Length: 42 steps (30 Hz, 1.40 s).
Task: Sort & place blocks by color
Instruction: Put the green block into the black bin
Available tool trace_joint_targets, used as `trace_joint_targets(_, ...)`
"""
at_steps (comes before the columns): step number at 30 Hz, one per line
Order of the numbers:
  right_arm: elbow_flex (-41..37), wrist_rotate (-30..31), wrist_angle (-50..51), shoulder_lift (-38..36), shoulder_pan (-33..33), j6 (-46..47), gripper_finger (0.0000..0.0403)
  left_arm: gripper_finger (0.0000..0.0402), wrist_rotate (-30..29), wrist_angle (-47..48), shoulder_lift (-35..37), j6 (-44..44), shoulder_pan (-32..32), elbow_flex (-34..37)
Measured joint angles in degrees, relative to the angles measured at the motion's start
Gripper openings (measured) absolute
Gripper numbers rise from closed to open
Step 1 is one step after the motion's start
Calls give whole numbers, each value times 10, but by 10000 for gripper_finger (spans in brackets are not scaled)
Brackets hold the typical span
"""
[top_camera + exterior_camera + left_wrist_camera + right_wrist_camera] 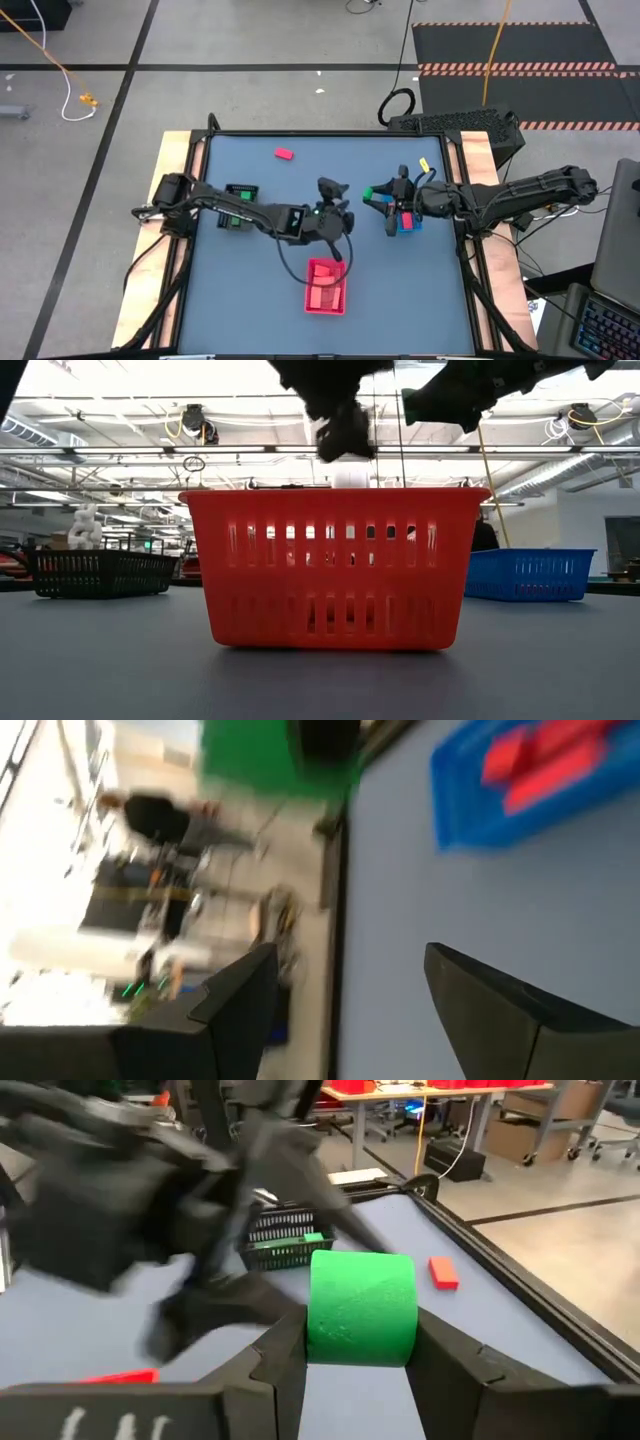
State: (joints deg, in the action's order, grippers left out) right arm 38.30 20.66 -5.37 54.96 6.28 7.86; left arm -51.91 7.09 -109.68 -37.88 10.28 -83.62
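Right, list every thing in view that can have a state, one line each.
Left gripper: fingers open, empty, above the table near the red tray.
Right gripper: fingers shut on the green block, by the blue tray.
Red tray: holds red blocks.
Blue tray: holds a red block.
Black tray: holds green blocks.
Loose red block: lying on the table, outside any tray.

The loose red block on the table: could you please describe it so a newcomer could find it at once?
Start at the blue-grey table seen from above and look along its far edge, beyond both arms. The loose red block lies flat there, alone on bare surface. Unlike the red pieces in the red tray, it sits in no tray, and unlike the green block in the right gripper, nothing holds it.
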Motion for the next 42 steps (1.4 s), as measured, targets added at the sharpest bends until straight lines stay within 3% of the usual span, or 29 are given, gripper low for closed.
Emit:
trace_joint_targets(7,0,-57,0,0,0,18,132,255,71,-93,0,-63,18,0)
trace_joint_targets(16,0,-121,-3,-2,1,45,132,255,80,-103,0,-66,14,0)
trace_joint_targets(42,0,-117,-34,20,-14,50,132,255,85,-196,0,-144,49,0)
